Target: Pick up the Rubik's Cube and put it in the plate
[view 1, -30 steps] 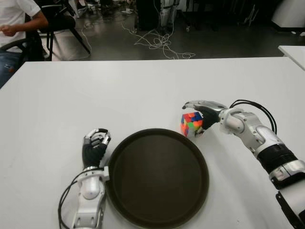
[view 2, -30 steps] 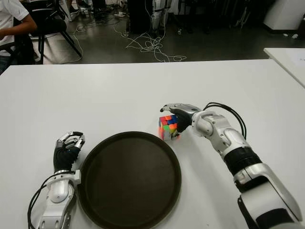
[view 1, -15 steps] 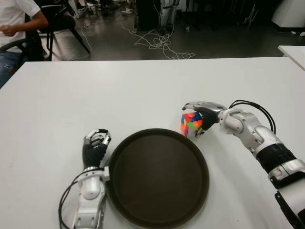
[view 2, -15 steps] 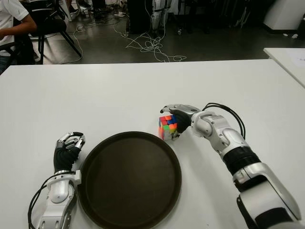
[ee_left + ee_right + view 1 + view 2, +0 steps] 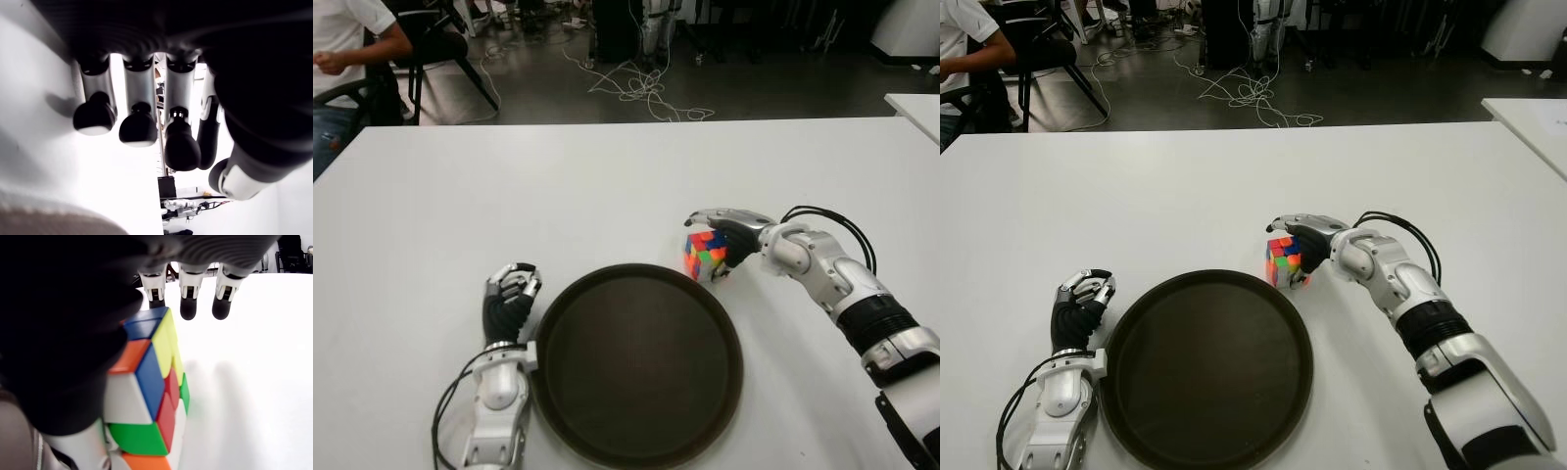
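The right hand (image 5: 722, 238) reaches in from the right with its arm stretched over the white surface (image 5: 607, 186), and its fingers (image 5: 188, 303) stretch out past the Rubik's Cube (image 5: 705, 255) while the palm is just beside it, so it is open and not yet wrapped around the cube. The cube stands on the surface just beyond the far right rim of the plate (image 5: 636, 364), touching or almost touching it. The cube is a small block of bright shiny squares, the plate is round, dark and flat with a low rim, and the left hand (image 5: 509, 299) shows just left of the plate with its black-tipped fingers curled in and holding nothing.
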You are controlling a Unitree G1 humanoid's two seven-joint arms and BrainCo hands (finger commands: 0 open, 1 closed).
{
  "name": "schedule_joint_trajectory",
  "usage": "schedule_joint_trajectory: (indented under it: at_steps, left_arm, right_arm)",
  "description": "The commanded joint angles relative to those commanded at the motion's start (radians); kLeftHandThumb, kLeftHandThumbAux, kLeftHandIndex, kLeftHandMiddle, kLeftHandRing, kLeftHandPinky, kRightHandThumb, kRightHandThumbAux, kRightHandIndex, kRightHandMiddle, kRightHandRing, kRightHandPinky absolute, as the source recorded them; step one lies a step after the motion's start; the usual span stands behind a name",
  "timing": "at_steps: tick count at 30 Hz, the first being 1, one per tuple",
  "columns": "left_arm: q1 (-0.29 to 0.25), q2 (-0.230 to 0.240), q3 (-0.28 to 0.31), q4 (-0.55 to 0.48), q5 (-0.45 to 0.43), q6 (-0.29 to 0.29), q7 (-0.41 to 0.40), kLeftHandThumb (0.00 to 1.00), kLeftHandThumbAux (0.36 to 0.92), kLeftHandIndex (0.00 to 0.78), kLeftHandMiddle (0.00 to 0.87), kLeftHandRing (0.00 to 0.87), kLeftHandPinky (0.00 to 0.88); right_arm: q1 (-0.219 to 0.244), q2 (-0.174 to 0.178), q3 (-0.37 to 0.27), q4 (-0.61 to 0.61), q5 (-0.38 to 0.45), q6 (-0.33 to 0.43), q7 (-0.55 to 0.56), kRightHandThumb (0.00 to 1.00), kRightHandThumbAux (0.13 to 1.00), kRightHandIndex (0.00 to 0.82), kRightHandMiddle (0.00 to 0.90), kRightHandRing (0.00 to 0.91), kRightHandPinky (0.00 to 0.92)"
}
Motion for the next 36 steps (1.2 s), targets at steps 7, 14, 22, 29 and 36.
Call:
schedule_joint_trajectory:
  at_steps: [7,14,22,29,36]
  left_arm:
    - [-0.002,-0.004,0.001,0.012,-0.007,-0.029,-0.001,0.704,0.705,0.443,0.809,0.831,0.837]
    - [-0.001,-0.009,0.001,0.016,-0.007,-0.05,0.004,0.703,0.705,0.443,0.814,0.836,0.845]
    - [0.005,-0.016,0.0,0.002,-0.003,-0.042,0.014,0.703,0.705,0.443,0.815,0.837,0.845]
    - [0.016,-0.033,-0.003,-0.036,0.006,0.001,0.033,0.704,0.706,0.443,0.809,0.833,0.842]
    - [0.018,-0.034,-0.003,-0.046,0.007,0.017,0.034,0.703,0.706,0.443,0.804,0.829,0.837]
  right_arm:
    - [0.014,-0.004,0.003,-0.012,-0.001,0.016,0.024,0.0,0.895,0.0,0.0,0.0,0.013]
    - [0.024,0.001,-0.002,-0.008,0.014,0.026,0.046,0.0,0.892,0.0,0.0,0.0,0.007]
    - [0.036,-0.007,-0.002,-0.031,0.026,0.03,0.052,0.0,0.881,0.0,0.0,0.0,0.001]
    - [0.04,-0.011,0.001,-0.039,0.022,0.028,0.051,0.0,0.886,0.0,0.0,0.0,0.001]
    - [0.041,-0.01,0.002,-0.04,0.024,0.035,0.061,0.0,0.902,0.0,0.0,0.0,0.002]
